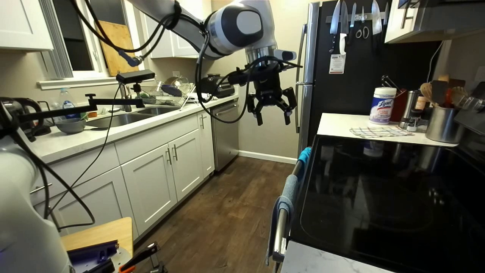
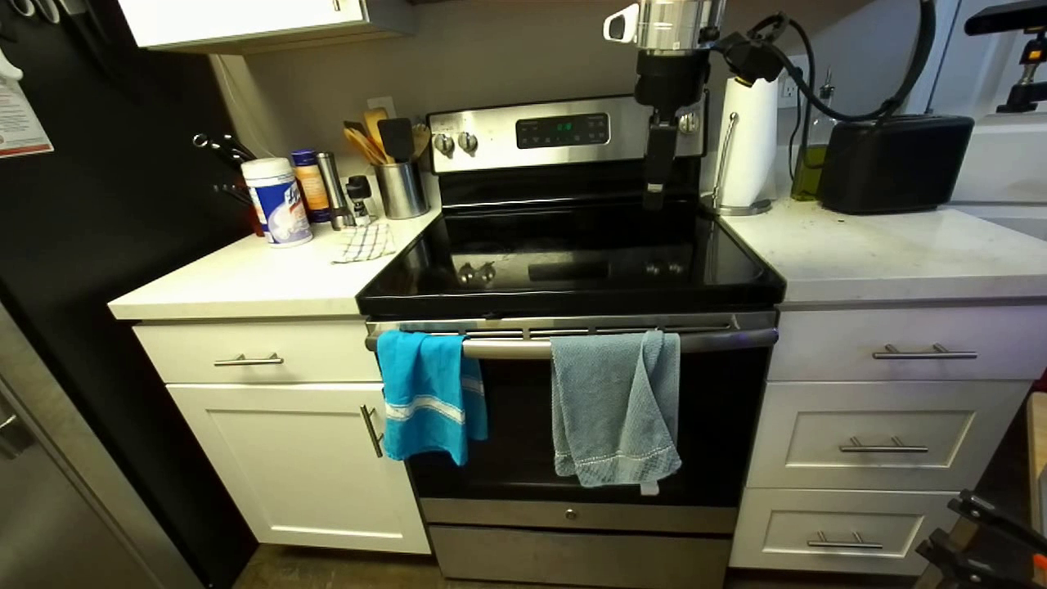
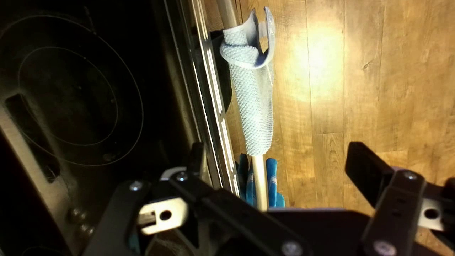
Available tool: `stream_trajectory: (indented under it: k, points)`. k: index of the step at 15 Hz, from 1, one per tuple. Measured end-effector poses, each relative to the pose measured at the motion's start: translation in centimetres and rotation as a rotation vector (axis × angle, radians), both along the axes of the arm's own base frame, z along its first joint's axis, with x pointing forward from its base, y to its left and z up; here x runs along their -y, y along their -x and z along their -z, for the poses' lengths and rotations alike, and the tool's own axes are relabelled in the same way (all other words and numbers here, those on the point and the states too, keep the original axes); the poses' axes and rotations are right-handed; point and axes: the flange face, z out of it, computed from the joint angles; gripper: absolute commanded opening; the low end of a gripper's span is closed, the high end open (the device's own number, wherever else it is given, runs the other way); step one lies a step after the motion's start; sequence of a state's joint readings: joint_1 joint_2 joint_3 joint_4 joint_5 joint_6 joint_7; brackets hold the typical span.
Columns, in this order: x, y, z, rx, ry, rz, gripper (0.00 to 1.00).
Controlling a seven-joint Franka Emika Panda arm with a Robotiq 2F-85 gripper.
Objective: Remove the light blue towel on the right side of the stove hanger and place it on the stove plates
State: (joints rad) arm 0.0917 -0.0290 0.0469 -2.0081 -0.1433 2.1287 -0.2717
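Note:
The light blue towel (image 2: pixel 615 409) hangs over the right part of the stove hanger (image 2: pixel 507 350), one corner folded over at the top. It also shows in an exterior view (image 1: pixel 290 186) and in the wrist view (image 3: pixel 249 103), draped round the bar (image 3: pixel 261 181). The stove plates (image 2: pixel 572 274) are the glossy black glass top behind the bar, also in view elsewhere (image 1: pixel 363 204) (image 3: pixel 78 89). My gripper (image 1: pixel 273 118) is open and empty, pointing down, well above the bar's height. In the wrist view its spread fingers (image 3: pixel 277 156) frame the bar below and touch nothing.
A bright blue towel (image 2: pixel 425 397) with a white stripe hangs on the left of the bar. A wipes tub (image 2: pixel 278 202) and a utensil pot (image 2: pixel 401 190) stand left of the stove. A paper towel roll (image 2: pixel 748 143) and black toaster (image 2: pixel 896 164) stand right.

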Motion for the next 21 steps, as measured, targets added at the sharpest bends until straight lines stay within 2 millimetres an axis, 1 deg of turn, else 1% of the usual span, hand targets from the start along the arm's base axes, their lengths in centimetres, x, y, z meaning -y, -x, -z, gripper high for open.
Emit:
stream_trajectory:
  k: [7,9,10,12,15,18,21]
  points:
    - [-0.2,-0.1,0.1,0.003,-0.001,-0.002,1.00]
    - [-0.6,-0.5,0.5,0.033,-0.012,-0.012,1.00]
    - [-1.0,-0.8,1.1,0.055,-0.019,-0.021,1.00]
    - [-1.9,-1.5,2.9,0.091,-0.033,-0.040,1.00]
    - [-3.2,-2.5,6.5,0.130,-0.056,-0.072,1.00]
    - [-4.6,-3.3,10.1,0.136,-0.073,-0.098,1.00]
    - [-5.4,-3.9,13.2,0.131,-0.085,-0.113,1.00]
